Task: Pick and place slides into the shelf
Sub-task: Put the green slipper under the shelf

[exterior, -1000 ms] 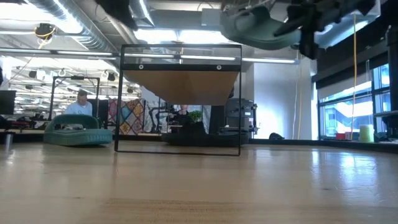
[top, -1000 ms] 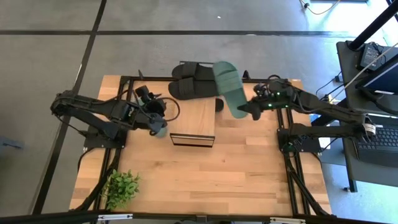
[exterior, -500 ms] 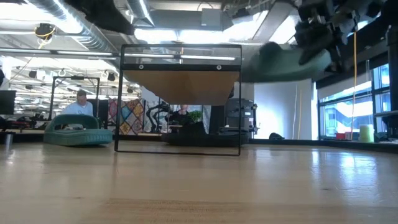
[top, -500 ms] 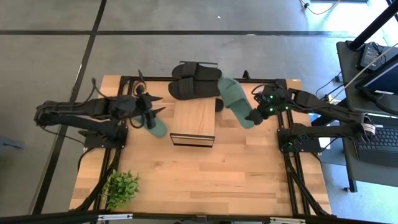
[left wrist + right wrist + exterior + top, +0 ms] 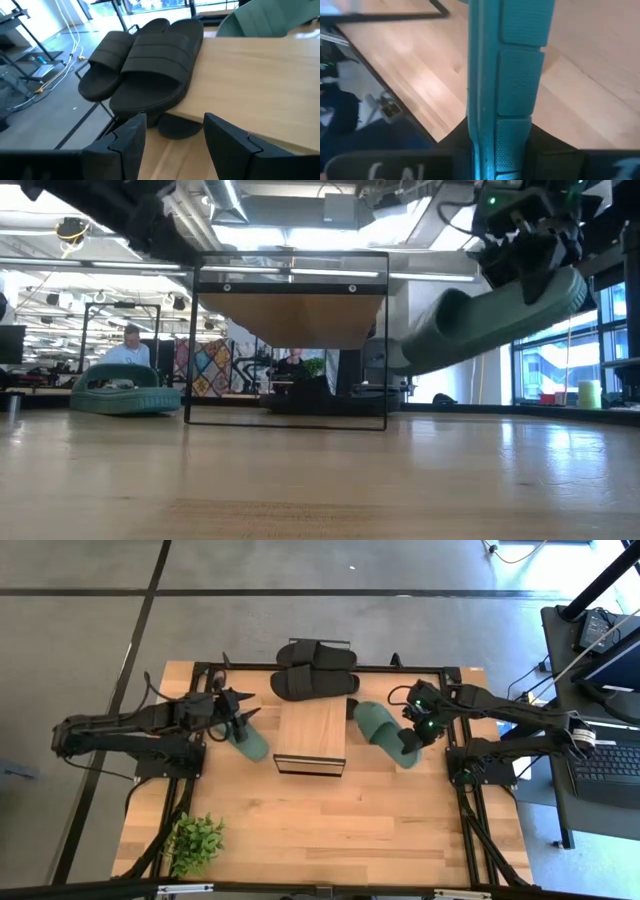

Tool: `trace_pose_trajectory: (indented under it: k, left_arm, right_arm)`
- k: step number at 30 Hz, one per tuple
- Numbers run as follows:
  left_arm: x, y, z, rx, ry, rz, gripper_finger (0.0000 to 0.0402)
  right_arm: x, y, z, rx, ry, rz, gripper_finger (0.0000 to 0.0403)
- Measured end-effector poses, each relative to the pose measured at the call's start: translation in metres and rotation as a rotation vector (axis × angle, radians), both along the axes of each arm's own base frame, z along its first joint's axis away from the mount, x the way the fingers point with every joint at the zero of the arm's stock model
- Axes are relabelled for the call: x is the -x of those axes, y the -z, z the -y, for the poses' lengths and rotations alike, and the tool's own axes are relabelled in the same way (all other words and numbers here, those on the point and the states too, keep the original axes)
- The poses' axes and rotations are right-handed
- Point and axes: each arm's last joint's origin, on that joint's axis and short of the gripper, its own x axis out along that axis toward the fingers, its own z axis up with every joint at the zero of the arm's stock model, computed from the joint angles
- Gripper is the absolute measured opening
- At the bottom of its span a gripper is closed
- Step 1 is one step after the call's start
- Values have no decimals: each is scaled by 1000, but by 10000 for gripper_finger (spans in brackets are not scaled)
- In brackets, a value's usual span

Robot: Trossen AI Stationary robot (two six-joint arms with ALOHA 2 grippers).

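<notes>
Meanwhile, the right gripper, clamped on a dark green slide, had swung it down from above the shelf to right of center, tilted above the worktop, while the left gripper stayed open at upper left.

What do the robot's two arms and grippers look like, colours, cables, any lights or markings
Both arms are dark, jointed and slim. The left arm trails looped black cables near its wrist, and the left gripper has two matte dark fingers. The right arm shows small green lights by the right gripper; white lettering sits on its wrist.
</notes>
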Motion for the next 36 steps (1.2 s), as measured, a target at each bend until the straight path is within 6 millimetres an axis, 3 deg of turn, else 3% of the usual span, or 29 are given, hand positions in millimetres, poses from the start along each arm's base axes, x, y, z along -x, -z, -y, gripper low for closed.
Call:
trace_pose_trajectory:
  k: [16, 24, 29, 36]
  left_arm:
    - [0, 9, -1, 30, -13, -9, 189]
    - [0, 9, -1, 44, -19, -2, 189]
    - [0, 9, -1, 44, -19, -3, 189]
    - [0, 9, -1, 43, -19, -3, 189]
  right_arm:
    - [-29, 40, 9, -102, -258, -52, 79]
    - [-31, 79, 10, -162, -329, -103, 79]
    - [-28, 98, 11, -43, -380, -145, 80]
    - [-28, 100, 13, 32, -363, -194, 109]
